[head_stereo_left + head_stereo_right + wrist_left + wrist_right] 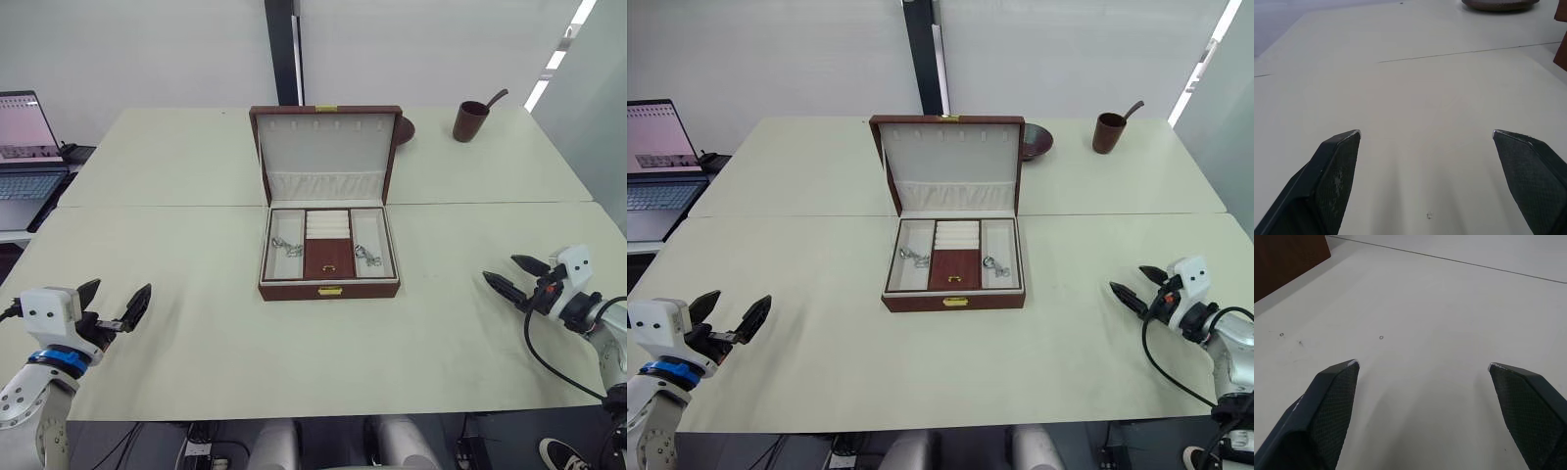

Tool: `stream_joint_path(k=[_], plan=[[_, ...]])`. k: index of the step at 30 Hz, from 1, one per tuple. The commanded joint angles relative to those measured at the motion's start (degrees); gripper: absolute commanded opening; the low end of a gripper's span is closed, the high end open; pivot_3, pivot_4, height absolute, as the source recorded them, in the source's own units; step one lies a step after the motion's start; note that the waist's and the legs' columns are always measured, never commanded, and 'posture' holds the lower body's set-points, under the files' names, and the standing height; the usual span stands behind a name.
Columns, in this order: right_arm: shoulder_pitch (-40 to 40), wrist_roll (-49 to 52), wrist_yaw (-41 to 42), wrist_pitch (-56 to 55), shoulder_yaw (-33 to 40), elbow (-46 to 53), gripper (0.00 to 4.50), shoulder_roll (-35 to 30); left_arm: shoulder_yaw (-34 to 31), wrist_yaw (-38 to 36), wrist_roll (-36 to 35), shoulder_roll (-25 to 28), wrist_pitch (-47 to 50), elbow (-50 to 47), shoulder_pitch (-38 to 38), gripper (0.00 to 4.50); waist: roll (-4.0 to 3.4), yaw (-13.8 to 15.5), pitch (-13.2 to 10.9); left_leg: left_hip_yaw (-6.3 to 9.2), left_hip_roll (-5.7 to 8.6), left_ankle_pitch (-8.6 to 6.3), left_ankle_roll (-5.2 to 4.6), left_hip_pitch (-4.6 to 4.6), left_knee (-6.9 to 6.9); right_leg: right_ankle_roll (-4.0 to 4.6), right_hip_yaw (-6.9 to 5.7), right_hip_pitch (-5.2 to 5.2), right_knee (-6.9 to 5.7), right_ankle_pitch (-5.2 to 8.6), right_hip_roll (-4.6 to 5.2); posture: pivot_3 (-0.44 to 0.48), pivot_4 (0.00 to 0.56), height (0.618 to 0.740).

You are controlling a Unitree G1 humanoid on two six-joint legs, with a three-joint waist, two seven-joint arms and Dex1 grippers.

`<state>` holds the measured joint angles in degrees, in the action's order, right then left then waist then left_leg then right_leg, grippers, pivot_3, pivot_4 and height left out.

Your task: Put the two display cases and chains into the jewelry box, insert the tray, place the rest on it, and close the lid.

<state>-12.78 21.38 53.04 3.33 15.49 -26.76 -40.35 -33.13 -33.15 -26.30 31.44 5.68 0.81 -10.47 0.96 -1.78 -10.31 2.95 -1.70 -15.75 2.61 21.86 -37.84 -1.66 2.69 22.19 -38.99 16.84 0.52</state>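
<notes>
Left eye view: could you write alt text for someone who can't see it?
An open jewelry box sits mid-table, its lid upright and the tray inside holding silvery pieces. The left claw and right claw hover open at either side, both empty. A brown cup stands far right.

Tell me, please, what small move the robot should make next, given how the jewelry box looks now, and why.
Probably bring one gripper, say the right gripper, up toward the lid to start closing it. The tray already sits in the jewelry box with silvery pieces in its side compartments, the lid stands upright, and both grippers, the left gripper too, are open, empty and well away from the box.
</notes>
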Motion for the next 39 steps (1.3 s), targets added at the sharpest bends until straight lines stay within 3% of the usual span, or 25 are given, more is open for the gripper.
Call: stream_joint_path(k=[1, 8, 12, 15, 19, 24, 29, 39], plan=[[-1.19, 0.03, -0.44, -1.34, 1.51, 0.50, 4.48, -0.38, -1.43, 0.31, 0.13, -0.03, -2.06, 0.74, 0.42, 4.50, 0.00, 0.00, 0.00, 0.00, 0.00, 0.00, 0.00, 0.00, 0.00, 0.00, 0.00, 0.00, 0.00, 0.00, 0.00, 0.000, 0.150, 0.740], [-2.41, 1.46, -0.63, 2.35, 0.40, 5.65, 4.48, -0.11, 0.44, -1.13, 0.85, 1.38, -2.83, 2.81, 2.71, 4.50, 0.00, 0.01, 0.00, 0.01, 0.00, 0.00, 0.00, 0.00, 0.00, 0.00, -0.01, 0.00, -0.01, 0.00, 0.00, 0.000, 0.150, 0.740], [-4.68, 1.78, 0.05, 7.10, -2.84, 12.00, 4.50, 1.38, 4.20, -2.02, 0.95, 1.60, -0.28, 1.36, 6.31, 3.62, -0.01, -0.04, 0.00, 0.02, -0.01, 0.00, 0.01, 0.00, 0.00, -0.01, -0.03, 0.00, -0.02, -0.01, -0.01, 0.000, 0.150, 0.740], [-7.01, 0.78, -0.18, 9.49, -5.31, 14.17, 3.90, 2.37, 7.62, -2.43, 1.44, 1.42, 1.59, 1.27, 9.24, 2.66, -0.01, 0.01, 0.01, 0.04, -0.01, 0.00, 0.01, 0.02, 0.00, -0.01, -0.05, 0.00, -0.02, -0.01, -0.01, 0.000, 0.150, 0.740], [-10.81, -0.76, -0.36, 12.39, -9.58, 14.30, 2.50, 4.23, 13.16, -2.72, 2.83, 0.58, 3.67, 3.11, 15.12, 1.37, -0.01, 0.07, 0.00, 0.06, 0.02, 0.01, 0.02, 0.04, -0.02, -0.04, -0.08, 0.01, -0.02, -0.05, 0.02, 0.000, 0.150, 0.740], [-15.58, -4.32, -1.47, 11.32, -14.09, 10.68, 1.23, 7.87, 18.21, -2.93, 4.30, -1.00, 4.99, 6.79, 22.27, 0.00, 0.00, 0.08, 0.00, 0.05, 0.04, 0.01, 0.02, 0.06, -0.03, -0.05, -0.08, 0.03, -0.02, -0.06, 0.02, 0.000, 0.150, 0.740], [-18.21, -6.84, -2.42, 9.75, -16.68, 7.41, 0.02, 11.52, 22.62, -3.78, 6.41, -2.99, 4.48, 9.70, 25.84, 0.00, 0.00, 0.02, 0.00, 0.04, 0.03, 0.01, 0.02, 0.06, -0.03, -0.04, -0.08, 0.05, -0.03, -0.06, 0.02, 0.000, 0.150, 0.740], [-17.01, -6.86, -1.45, 12.05, -19.31, 11.10, 0.02, 15.02, 25.69, -7.78, 5.70, -5.88, 4.75, 8.98, 27.03, 0.00, -0.01, -0.02, 0.00, 0.06, 0.03, 0.01, 0.03, 0.07, -0.06, -0.04, -0.09, 0.06, -0.08, -0.07, 0.04, 0.000, 0.150, 0.740]])
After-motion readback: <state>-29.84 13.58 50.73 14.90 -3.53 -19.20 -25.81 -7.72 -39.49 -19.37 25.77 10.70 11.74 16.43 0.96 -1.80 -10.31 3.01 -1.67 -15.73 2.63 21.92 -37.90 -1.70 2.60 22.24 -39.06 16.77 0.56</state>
